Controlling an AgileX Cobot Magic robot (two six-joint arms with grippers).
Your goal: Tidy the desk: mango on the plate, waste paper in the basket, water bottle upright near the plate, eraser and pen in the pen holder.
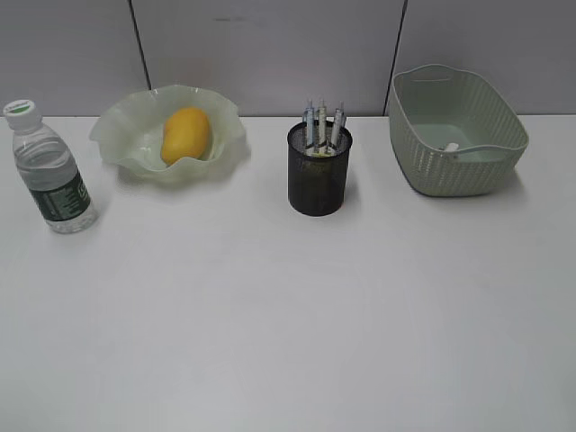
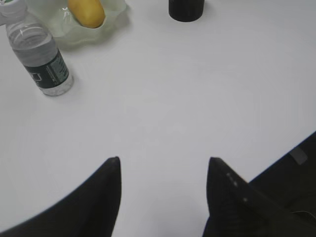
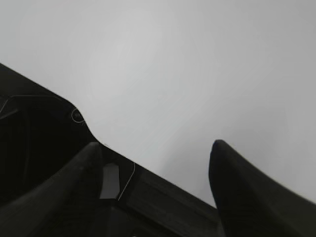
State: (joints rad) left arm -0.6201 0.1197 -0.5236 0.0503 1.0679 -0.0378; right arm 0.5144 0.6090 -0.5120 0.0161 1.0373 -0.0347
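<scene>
From the exterior view, the desk (image 1: 288, 315) looks orderly. The mango (image 1: 185, 135) lies in the wavy-rimmed plate (image 1: 121, 144) at back left, and the water bottle (image 1: 51, 171) stands upright just left of that plate, white cap on top. In the middle sits the pen holder (image 1: 319, 175) with several pens (image 1: 322, 126) poking out of its top; an eraser cannot be made out inside. At back right is the basket (image 1: 450, 166), and a small white scrap shows on its floor, too little to say whether it is the waste paper. Neither arm appears here.

Over to the left wrist view: the left gripper (image 2: 163, 165) hangs above bare tabletop, jaws spread apart, nothing between them. Up at the top edge are the bottle, the mango in its dish and the base of the mesh cup.

Now the right wrist view: the right gripper (image 3: 155, 148) also stands wide and empty, over the near edge of the white top, dark area below it.
</scene>
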